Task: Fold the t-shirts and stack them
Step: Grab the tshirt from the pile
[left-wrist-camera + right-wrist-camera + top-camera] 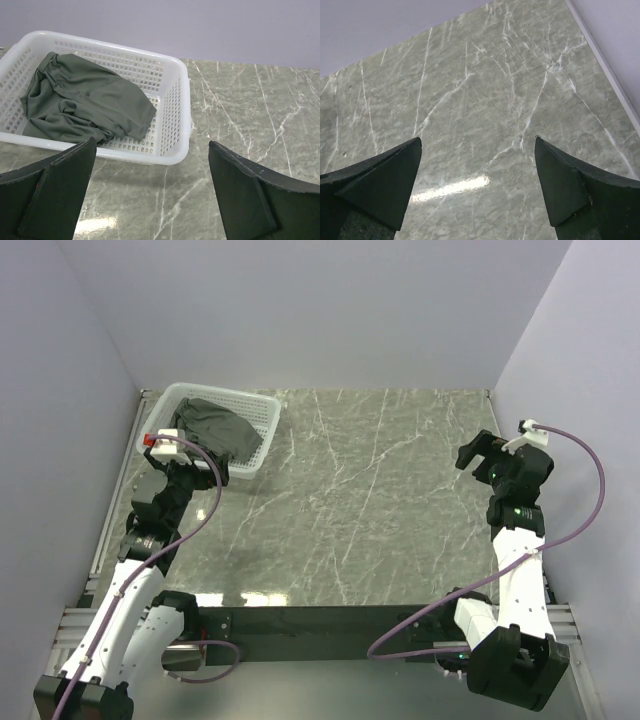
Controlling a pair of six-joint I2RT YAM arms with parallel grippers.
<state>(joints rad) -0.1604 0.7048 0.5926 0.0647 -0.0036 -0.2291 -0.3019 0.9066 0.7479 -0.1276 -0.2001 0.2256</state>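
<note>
A dark grey-green t-shirt (217, 426) lies crumpled inside the white mesh basket (263, 440) at the table's far left. The left wrist view shows it spread across most of the basket. My left gripper (190, 468) hangs just in front of the basket's near rim (165, 159), open and empty, above the marble. My right gripper (480, 455) is open and empty above the bare marble at the right side, far from the shirt. In the right wrist view its fingers (385, 185) frame only tabletop.
The grey-green marble tabletop (370, 500) spreads between the arms. Lilac walls close in the back and both sides. A white rail (605, 65) edges the table on the right. A purple cable (590, 490) loops off the right arm.
</note>
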